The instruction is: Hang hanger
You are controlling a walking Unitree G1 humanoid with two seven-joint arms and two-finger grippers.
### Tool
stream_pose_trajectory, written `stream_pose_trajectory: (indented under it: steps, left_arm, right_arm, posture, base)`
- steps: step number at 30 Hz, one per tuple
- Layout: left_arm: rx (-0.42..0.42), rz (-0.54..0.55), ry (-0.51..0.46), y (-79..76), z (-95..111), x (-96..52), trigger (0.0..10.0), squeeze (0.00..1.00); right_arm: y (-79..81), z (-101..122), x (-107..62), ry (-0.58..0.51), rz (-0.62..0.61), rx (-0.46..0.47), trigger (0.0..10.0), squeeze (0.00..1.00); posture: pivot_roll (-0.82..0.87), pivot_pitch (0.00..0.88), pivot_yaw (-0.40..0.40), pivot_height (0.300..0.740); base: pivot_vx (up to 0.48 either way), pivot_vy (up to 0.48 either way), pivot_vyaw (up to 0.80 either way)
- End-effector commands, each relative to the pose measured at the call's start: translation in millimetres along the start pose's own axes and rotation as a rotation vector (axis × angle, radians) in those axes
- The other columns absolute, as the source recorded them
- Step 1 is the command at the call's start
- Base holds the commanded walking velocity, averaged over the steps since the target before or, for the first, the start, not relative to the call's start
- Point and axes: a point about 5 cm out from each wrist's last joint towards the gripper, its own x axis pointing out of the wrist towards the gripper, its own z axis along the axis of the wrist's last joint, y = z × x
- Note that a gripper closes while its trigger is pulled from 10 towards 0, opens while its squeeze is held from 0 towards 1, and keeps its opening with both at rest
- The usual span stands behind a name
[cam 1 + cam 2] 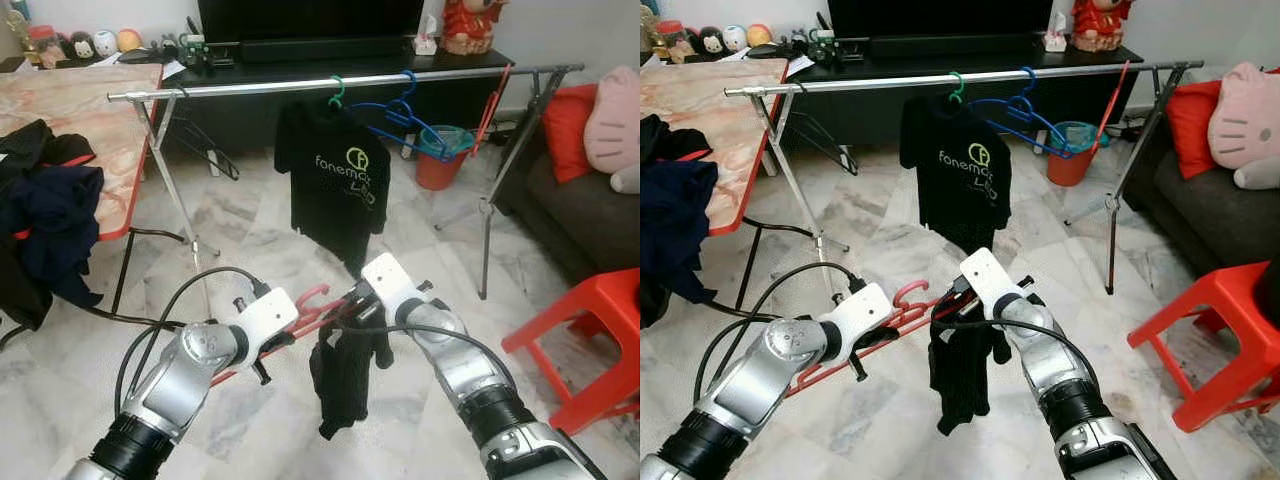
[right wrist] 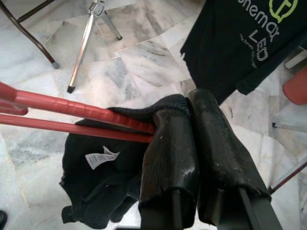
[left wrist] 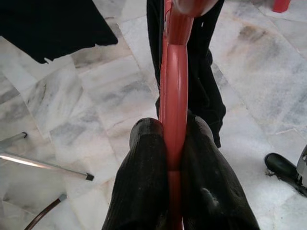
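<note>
Red hanger (image 1: pixel 300 318) with dark garment (image 1: pixel 345 375) is clamped between left pincer (image 3: pixel 173 143) and right pincer (image 2: pixel 184 112).

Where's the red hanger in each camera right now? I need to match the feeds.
Left eye view: red hanger low centre, between both grippers, hook up.
Right eye view: low centre-left.
Left wrist view: a red bar up the middle, clamped by the left gripper.
Right wrist view: two red bars from the left edge to the right gripper.
Shared landmark: the black garment draped on it.
</note>
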Motion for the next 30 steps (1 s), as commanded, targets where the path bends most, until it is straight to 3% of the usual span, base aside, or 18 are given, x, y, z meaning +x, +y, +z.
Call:
stream_pose_trajectory:
  steps: [1,9,16,20,23,30]
  left_arm:
    - [0.015,0.029,-0.022,6.8,6,-0.5,10.0,0.00]
    - [0.053,0.078,0.026,8.4,3,4.7,10.0,0.00]
    - [0.032,0.147,0.051,11.5,3,10.5,10.0,0.00]
    - [-0.016,0.056,-0.019,2.0,11,11.8,10.0,0.00]
    - [-0.005,-0.107,-0.068,-14.7,15,7.9,10.0,0.00]
    - [-0.009,-0.188,-0.080,-20.9,13,2.7,10.0,0.00]
  right_arm:
    - [-0.7,11,-1.1,-0.039,-0.001,-0.007,10.0,0.00]
    - [-1.5,14,-0.8,-0.044,-0.007,-0.008,10.0,0.00]
    - [-1.6,15,-1.3,-0.044,-0.013,-0.005,10.0,0.00]
    - [-0.7,16,-1.1,-0.047,-0.006,-0.007,10.0,0.00]
    - [2.6,19,-0.5,-0.062,0.019,-0.014,10.0,0.00]
    - [4.7,21,-0.8,-0.072,0.044,-0.034,10.0,0.00]
  posture:
    - [-0.08,0.000,-0.049,0.740]
    - [-0.08,0.000,-0.049,0.740]
    - [-0.08,0.000,-0.048,0.740]
    - [-0.08,0.000,-0.045,0.740]
    - [-0.08,0.000,-0.045,0.740]
    - [-0.08,0.000,-0.045,0.740]
  base:
    - [0.000,0.000,0.00]
    - [0.000,0.000,0.00]
    - [0.000,0.000,0.00]
    - [0.000,0.000,0.00]
    - [0.000,0.000,0.00]
    - [0.000,0.000,0.00]
